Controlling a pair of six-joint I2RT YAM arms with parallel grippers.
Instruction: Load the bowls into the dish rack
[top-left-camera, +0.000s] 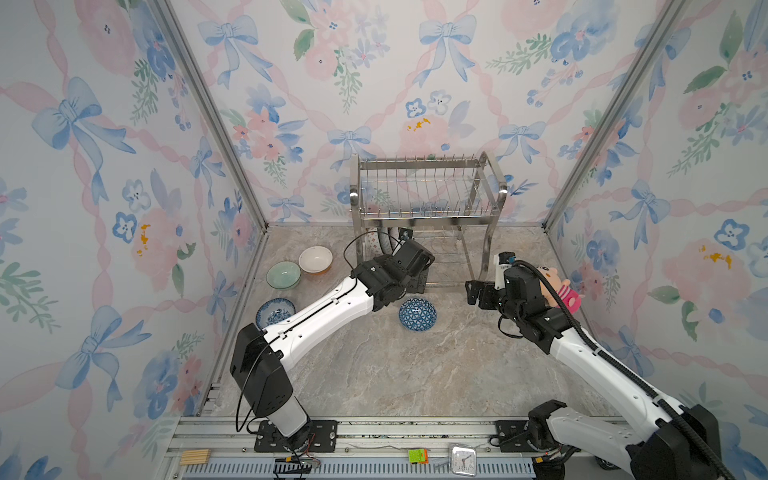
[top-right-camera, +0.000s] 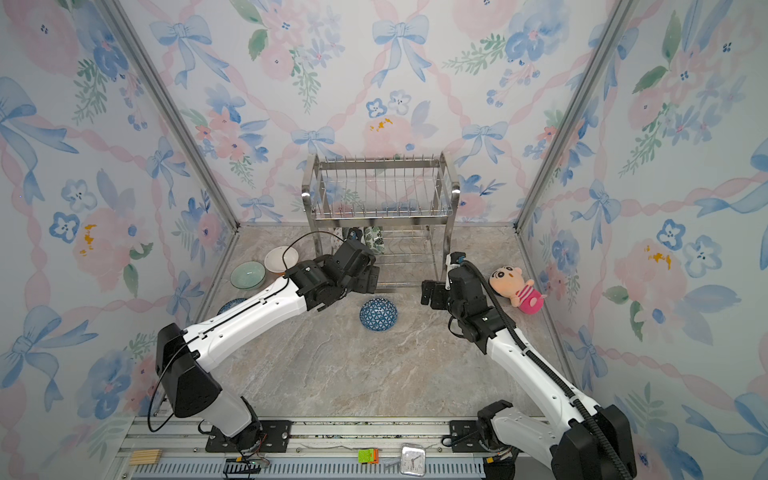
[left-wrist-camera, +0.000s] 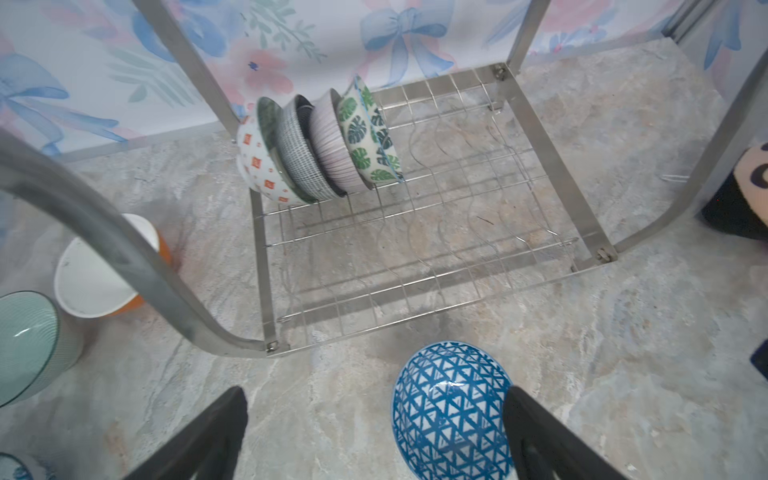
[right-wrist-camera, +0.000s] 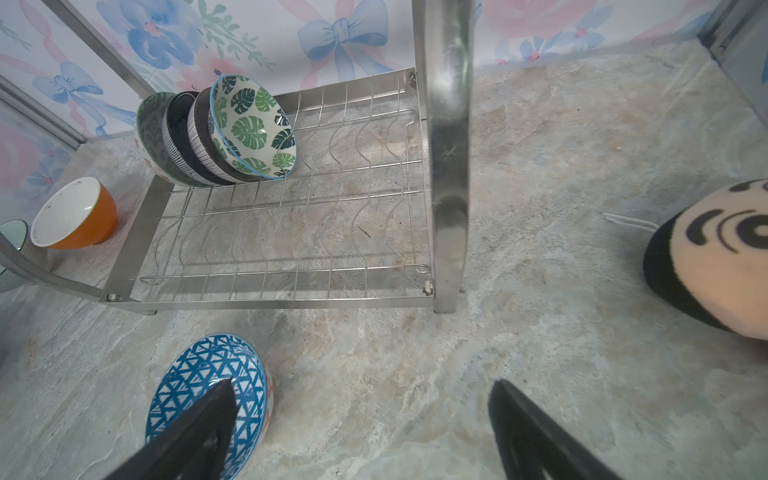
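Observation:
The dish rack (top-left-camera: 428, 187) (top-right-camera: 382, 183) stands at the back wall. On its lower tier (left-wrist-camera: 557, 166) several bowls stand on edge in a row, the green leaf bowl (left-wrist-camera: 365, 137) (right-wrist-camera: 253, 129) at the end. A blue triangle-patterned bowl (top-left-camera: 417, 314) (top-right-camera: 378, 314) (left-wrist-camera: 453, 411) (right-wrist-camera: 208, 403) stands upright on the table before the rack. My left gripper (top-left-camera: 417, 284) (left-wrist-camera: 376, 395) hovers open well above the table by the rack's front, holding nothing. The right gripper (top-left-camera: 473, 293) (right-wrist-camera: 363, 386) is open and empty, right of that bowl. An orange-and-white bowl (top-left-camera: 316, 259), a pale green bowl (top-left-camera: 283, 274) and a blue floral bowl (top-left-camera: 274, 313) sit at left.
A pink plush doll (top-left-camera: 561, 291) (right-wrist-camera: 715, 257) lies right of the rack, behind my right arm. The rack's tube legs (right-wrist-camera: 449, 124) stand close to both grippers. A small clock (top-left-camera: 462, 457) and a bundle of wooden sticks (top-left-camera: 194, 457) rest on the front rail.

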